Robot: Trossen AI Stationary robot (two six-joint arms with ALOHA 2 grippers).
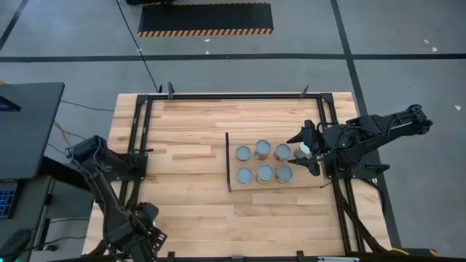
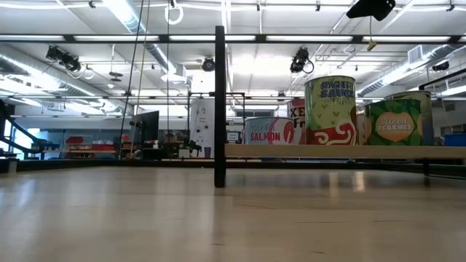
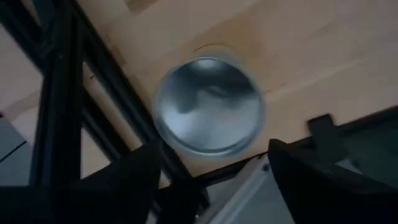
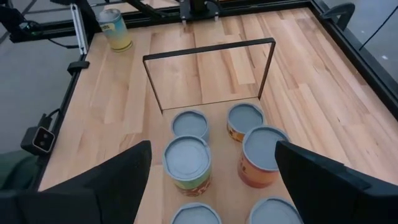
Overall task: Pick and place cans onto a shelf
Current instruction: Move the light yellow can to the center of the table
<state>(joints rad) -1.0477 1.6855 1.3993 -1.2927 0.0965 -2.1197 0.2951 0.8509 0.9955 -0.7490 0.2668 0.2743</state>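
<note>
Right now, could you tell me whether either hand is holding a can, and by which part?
Nothing is held. The right hand hangs open over the cans on the shelf; the left hand is open above a lone can.

Grey floor (image 1: 408, 44), hazard-striped mat (image 1: 206, 19)

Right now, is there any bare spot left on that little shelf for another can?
Seven cans crowd the shelf in two rows. Bare wood remains beside the dark upright strip, and at the opposite end beside the open right gripper. The left gripper hovers open over another can.
</note>
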